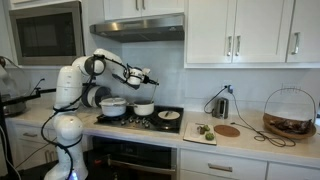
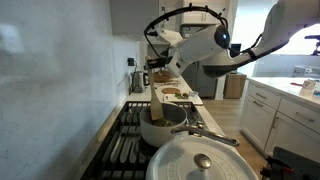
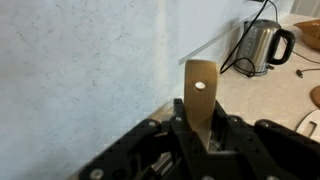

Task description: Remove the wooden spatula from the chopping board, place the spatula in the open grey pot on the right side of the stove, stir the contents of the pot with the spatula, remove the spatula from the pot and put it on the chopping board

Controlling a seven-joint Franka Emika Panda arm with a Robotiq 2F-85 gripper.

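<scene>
Wrist view: black gripper (image 3: 203, 138) at 6 o'clock, jaws clamped on flat wooden spatula (image 3: 200, 95). Pale stick stands upright, squared end, round hole near tip. Behind, rough whitish wall (image 3: 90, 60). Smooth beige counter (image 3: 270, 100) at 3 o'clock. Shiny steel kettle (image 3: 262, 45) at 2 o'clock. In an exterior view, gripper hangs above stove (image 1: 125, 121). Small round grey pot (image 1: 144, 108) sits at 6 o'clock below it. Pale rectangular chopping board (image 1: 198, 132) lies at 4 o'clock, on counter.

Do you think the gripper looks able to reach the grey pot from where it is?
Probably yes: the gripper, holding the spatula, hangs roughly above the open grey pot; nothing lies between.
</scene>
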